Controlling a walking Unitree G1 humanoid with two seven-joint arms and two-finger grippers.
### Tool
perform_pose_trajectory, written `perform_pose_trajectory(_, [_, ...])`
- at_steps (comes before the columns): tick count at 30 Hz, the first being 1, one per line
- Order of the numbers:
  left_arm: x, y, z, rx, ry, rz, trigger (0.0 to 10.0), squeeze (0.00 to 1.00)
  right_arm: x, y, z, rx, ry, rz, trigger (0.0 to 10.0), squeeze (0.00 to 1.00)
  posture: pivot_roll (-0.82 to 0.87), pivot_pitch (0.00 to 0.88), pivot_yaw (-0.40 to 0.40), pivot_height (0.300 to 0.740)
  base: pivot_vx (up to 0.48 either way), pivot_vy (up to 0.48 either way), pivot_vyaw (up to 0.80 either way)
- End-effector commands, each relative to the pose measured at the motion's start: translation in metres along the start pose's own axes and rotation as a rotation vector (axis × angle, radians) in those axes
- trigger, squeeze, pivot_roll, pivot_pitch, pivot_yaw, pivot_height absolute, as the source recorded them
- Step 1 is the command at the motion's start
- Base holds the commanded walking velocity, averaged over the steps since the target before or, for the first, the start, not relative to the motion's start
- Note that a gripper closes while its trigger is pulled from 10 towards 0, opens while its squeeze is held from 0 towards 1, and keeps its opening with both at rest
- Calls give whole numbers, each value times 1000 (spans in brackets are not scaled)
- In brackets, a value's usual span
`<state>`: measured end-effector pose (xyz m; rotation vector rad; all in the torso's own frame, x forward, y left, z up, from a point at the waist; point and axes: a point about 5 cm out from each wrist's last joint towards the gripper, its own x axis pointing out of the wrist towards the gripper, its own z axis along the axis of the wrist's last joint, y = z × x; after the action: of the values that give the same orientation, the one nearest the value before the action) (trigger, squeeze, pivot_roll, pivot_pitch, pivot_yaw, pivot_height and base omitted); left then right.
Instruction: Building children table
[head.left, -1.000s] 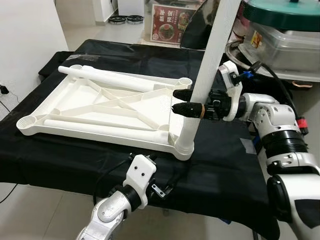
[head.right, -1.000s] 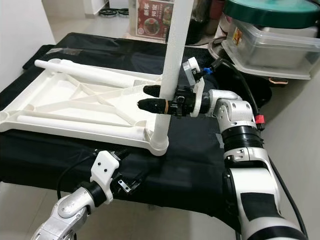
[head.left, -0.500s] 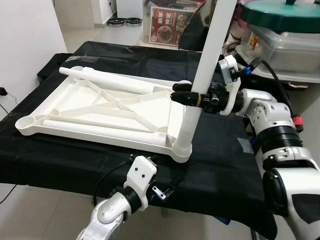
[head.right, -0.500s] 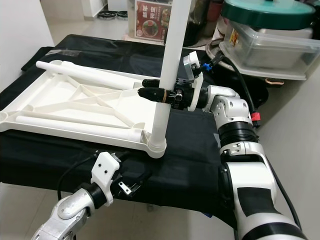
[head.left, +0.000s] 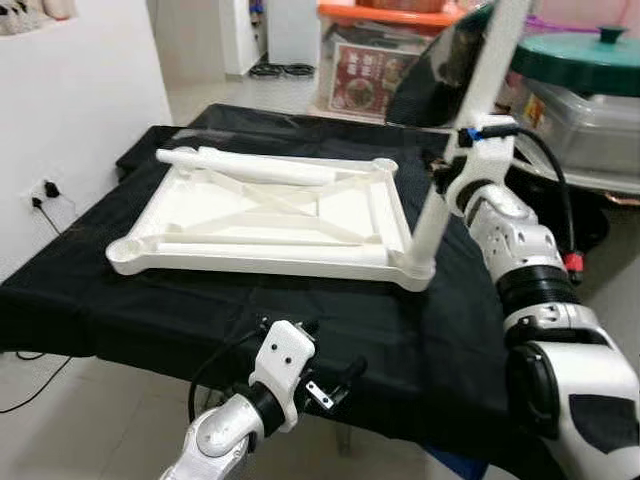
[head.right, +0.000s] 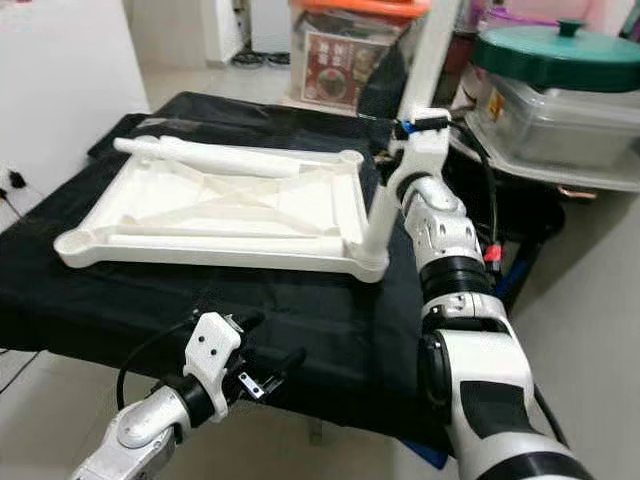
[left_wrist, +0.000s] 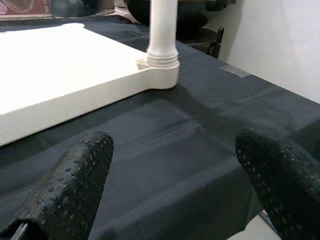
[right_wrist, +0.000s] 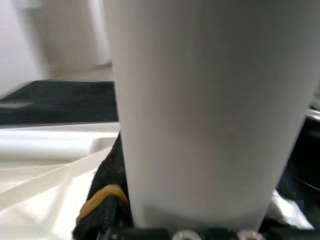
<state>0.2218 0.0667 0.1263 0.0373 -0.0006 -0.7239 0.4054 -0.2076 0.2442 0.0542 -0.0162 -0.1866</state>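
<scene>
The white tabletop (head.left: 270, 225) lies upside down on a black cloth (head.left: 180, 310); one white leg (head.left: 455, 140) stands in the tabletop's corner socket nearest the right arm, tilted away from the tabletop; two loose legs lie on the tabletop, one (head.left: 255, 165) along its far edge and one (head.left: 270, 250) along its near edge; the right gripper (right_wrist: 107, 200) sits against the standing leg, seemingly clamped on it, though the wrist view is too close to be sure; the left gripper (left_wrist: 175, 185) hangs above the cloth near its near edge, its fingers (left_wrist: 70, 185) spread wide and holding nothing; beyond the tabletop stands a green-lidded container (head.right: 560, 85).
</scene>
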Motion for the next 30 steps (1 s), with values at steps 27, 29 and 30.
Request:
perform_pose_trajectory(27, [0,-1,-4,9,16,2,10000,0,-43,44,-2,-11,122,1162,10000,1000,142,49,-85,740,0,0,0])
perform_pose_trajectory(29, [0,-1,-4,9,17,1,10000,0,-48,38,8,18,70,1282,10000,1000,143,48,-88,740,0,0,0])
perform_pose_trajectory(30, [0,-1,-4,9,17,1,10000,0,-48,38,8,18,70,1282,10000,1000,143,48,-88,740,0,0,0])
